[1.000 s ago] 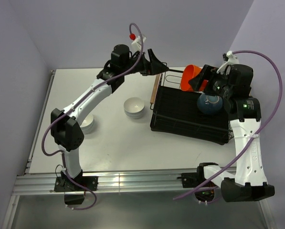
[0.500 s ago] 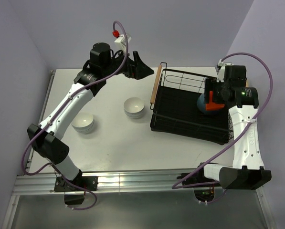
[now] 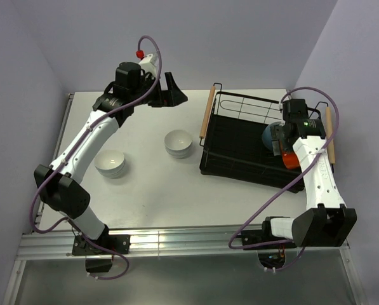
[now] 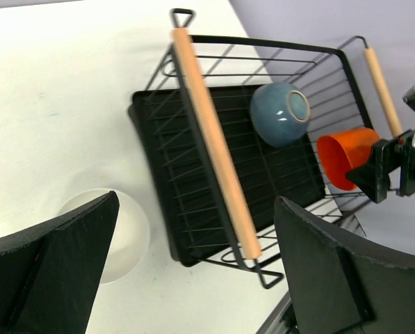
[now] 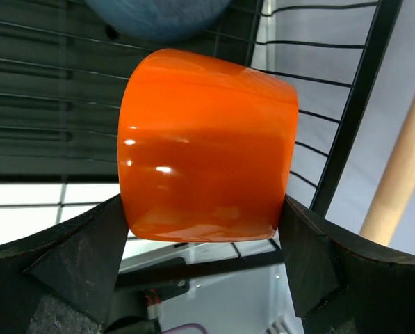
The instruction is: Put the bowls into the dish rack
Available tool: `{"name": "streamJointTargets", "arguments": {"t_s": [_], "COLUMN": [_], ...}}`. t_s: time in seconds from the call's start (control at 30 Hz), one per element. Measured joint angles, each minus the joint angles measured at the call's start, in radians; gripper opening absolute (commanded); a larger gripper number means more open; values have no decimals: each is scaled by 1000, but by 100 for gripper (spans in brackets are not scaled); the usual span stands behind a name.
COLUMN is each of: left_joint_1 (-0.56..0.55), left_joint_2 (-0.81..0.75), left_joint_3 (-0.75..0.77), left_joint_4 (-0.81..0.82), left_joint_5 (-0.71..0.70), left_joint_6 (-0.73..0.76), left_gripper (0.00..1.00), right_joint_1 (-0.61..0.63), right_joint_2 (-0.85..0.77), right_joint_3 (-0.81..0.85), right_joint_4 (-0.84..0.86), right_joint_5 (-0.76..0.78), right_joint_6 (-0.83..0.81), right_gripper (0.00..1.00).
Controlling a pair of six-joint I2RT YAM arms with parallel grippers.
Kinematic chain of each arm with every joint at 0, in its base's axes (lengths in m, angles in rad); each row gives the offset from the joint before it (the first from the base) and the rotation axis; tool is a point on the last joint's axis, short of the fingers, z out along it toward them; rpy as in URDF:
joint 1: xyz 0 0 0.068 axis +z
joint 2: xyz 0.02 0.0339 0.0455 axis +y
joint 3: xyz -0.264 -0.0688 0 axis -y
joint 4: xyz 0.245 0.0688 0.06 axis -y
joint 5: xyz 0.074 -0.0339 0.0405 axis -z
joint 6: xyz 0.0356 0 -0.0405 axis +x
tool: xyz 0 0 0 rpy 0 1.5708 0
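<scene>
Right hand [image 5: 200, 233] clamped orange bowl [image 5: 207, 146] over rack [image 3: 233, 143] beside blue bowl [image 4: 280, 115]; next, seat it and let go. Left hand [image 4: 193, 205] stood apart

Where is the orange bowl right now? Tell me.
In the top view, the orange bowl is on the right, clamped in the right gripper at the dish rack's right end, just beside the blue bowl.

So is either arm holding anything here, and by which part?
The right gripper holds the orange bowl, jaws pressed against opposite sides of its outer wall. The left gripper is open and empty.
</scene>
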Motion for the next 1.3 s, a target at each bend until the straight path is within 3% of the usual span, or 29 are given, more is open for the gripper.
{"name": "streamJointTargets", "arguments": {"t_s": [0.5, 0.9, 1.0, 1.03, 1.13, 1.3], "left_joint_1": [90, 109, 113, 114, 116, 119], "left_joint_2": [-84, -87, -88, -88, -88, -88], "left_joint_3": [-105, -129, -129, -129, -129, -129], "left_joint_4": [8, 34, 37, 37, 37, 37], "left_joint_5": [-15, -15, -14, -14, -14, -14], "left_joint_6": [-8, -10, -14, -16, -16, -23], "left_gripper": [99, 99, 99, 100, 99, 99], "right_joint_1": [42, 97, 101, 103, 108, 115], "right_joint_2": [95, 114, 114, 114, 115, 124], "right_joint_3": [-149, -233, -241, -244, -249, -249], "right_joint_4": [137, 226, 234, 235, 238, 237], "right_joint_5": [192, 265, 278, 282, 291, 305], "right_joint_6": [-54, -83, -88, -89, -89, -87], "right_gripper": [0, 18, 29, 43, 73, 92]}}
